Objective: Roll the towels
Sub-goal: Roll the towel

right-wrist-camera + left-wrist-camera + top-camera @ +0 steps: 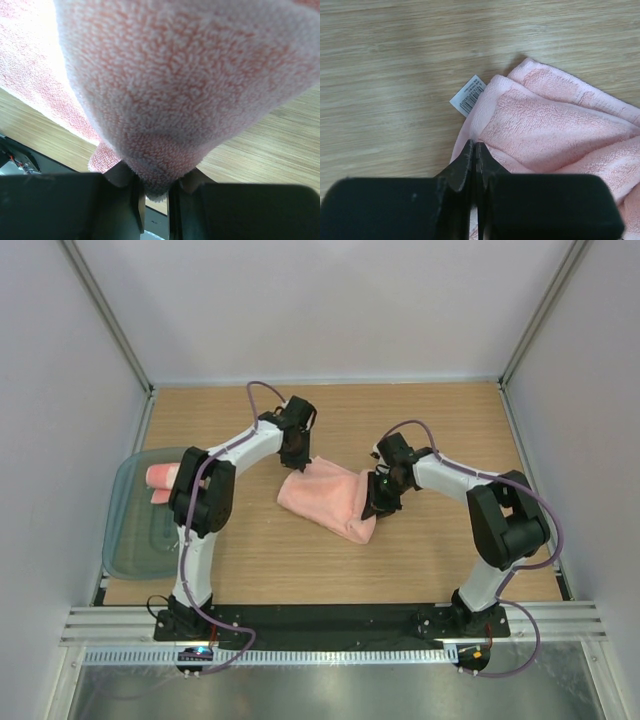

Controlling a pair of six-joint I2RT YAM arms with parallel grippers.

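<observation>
- Loose towel [328, 498]: salmon-pink, crumpled flat at the centre of the table [420, 560].
- Left gripper [296, 452]: down on the loose towel's 11 o'clock corner.
- Right gripper [383, 502]: against the loose towel's 3 o'clock edge.
- Jaw gaps unreadable from above.
- Tray [125, 530]: translucent grey-green, at the table's 9 o'clock edge.
- Rolled towels [160, 483]: pink, in the tray's 1 o'clock corner, partly hidden by the left arm.

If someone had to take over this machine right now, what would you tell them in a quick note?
Left gripper: shut, pinching the towel at its hem near the label.
Right gripper: shut on the towel's opposite end, cloth bunched in its grip.
Other towels: lying in the tray at left, apparently rolled.
Left to do: roll this towel; it lies loosely folded, unrolled.
</observation>
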